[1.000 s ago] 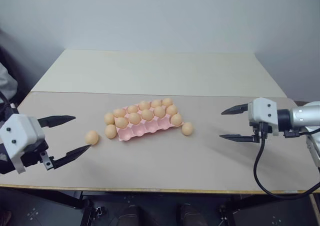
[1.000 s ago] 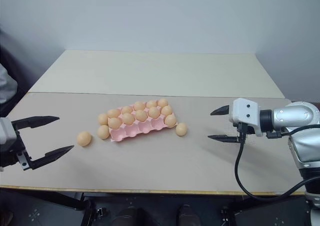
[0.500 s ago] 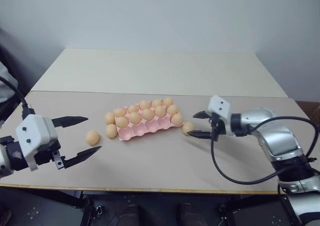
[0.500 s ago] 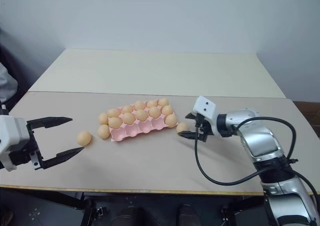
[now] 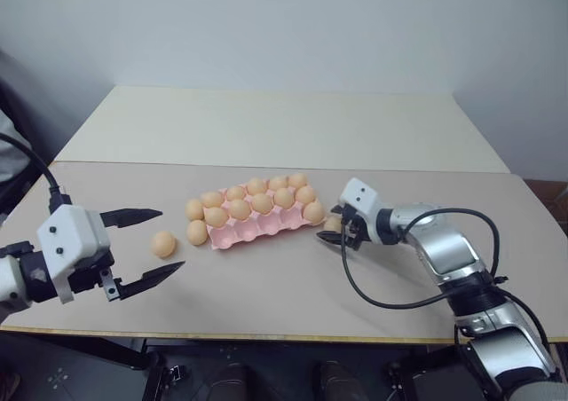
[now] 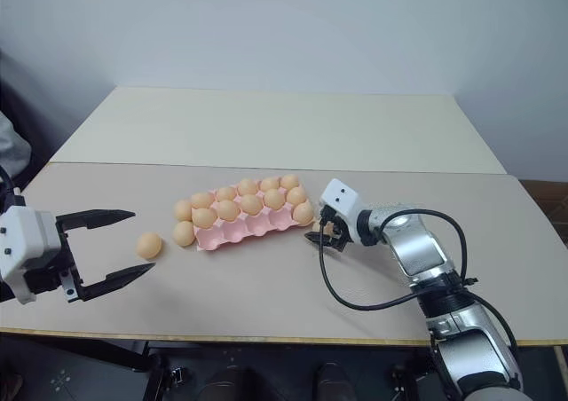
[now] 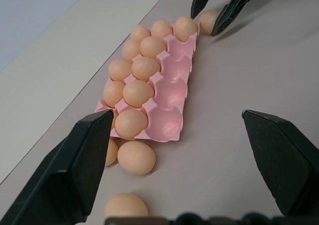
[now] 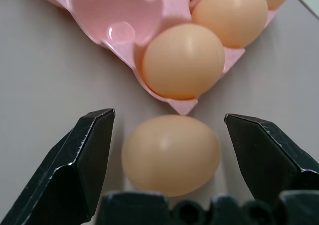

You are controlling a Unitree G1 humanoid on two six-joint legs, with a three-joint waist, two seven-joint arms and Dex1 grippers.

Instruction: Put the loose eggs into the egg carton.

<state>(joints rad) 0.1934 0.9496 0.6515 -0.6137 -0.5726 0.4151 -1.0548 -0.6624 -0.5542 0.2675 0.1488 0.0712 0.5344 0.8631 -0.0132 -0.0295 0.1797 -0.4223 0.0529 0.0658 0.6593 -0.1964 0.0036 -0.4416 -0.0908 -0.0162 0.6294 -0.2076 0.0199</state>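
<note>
Evidently the right gripper (image 5: 335, 229) sat with fingers apart around a loose egg (image 8: 171, 154) beside the egg carton (image 5: 259, 230), ready to clamp. The left gripper (image 5: 151, 242) hung wide open near another egg (image 5: 163, 244) on the desk (image 5: 266, 286).

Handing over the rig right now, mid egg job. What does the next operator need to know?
Right pincer: open, fingers either side of a loose egg on the table at the egg carton's right near corner; not closed on it yet.
Left pincer: open, empty, facing the leftmost loose egg.
Other loose eggs: two against the carton's left end.
Done: far and middle rows full, plus the right-end cup of the near row.
Left: four loose eggs, four empty near-row cups.
</note>
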